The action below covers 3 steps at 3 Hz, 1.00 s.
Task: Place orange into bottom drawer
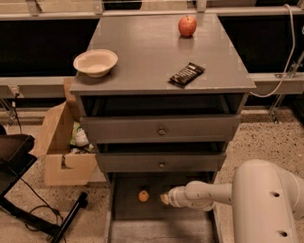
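Observation:
The orange is small and round and lies inside the open bottom drawer, near its back left. The bottom drawer is a pulled-out grey tray at the foot of the grey cabinet. My gripper is at the end of the white arm that reaches in from the right. It sits low in the drawer, just right of the orange, with a small gap between them.
A red apple, a white bowl and a dark snack bar lie on the cabinet top. Two upper drawers are shut. An open cardboard box stands left of the cabinet. A black stand leg lies at lower left.

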{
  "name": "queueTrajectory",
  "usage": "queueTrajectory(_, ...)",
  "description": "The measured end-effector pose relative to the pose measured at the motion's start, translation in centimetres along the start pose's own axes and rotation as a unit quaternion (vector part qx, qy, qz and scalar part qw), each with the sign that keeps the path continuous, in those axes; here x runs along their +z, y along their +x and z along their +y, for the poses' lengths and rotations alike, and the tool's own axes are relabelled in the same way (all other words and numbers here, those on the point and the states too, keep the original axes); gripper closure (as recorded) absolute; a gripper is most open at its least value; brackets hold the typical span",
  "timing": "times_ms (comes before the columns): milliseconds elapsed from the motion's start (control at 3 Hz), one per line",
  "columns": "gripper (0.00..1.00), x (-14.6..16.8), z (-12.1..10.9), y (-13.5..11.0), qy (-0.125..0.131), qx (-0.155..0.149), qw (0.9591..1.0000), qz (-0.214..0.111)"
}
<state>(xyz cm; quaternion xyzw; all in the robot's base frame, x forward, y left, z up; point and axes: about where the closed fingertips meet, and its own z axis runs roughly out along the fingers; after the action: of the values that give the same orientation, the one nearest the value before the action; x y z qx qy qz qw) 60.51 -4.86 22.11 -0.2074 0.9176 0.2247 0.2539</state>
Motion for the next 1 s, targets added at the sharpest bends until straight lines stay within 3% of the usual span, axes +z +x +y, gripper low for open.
queueTrajectory(333,1.00,-3.8,-0.6,-0.6,0.017,-0.016,0.9997,0.006)
queueTrajectory(667,1.00,-12.4,-2.6,-0.5,0.067,-0.034,0.9970,0.015)
queueTrajectory(1000,1.00,-20.6,-3.0,-0.2,0.111,-0.039,0.9930,0.008)
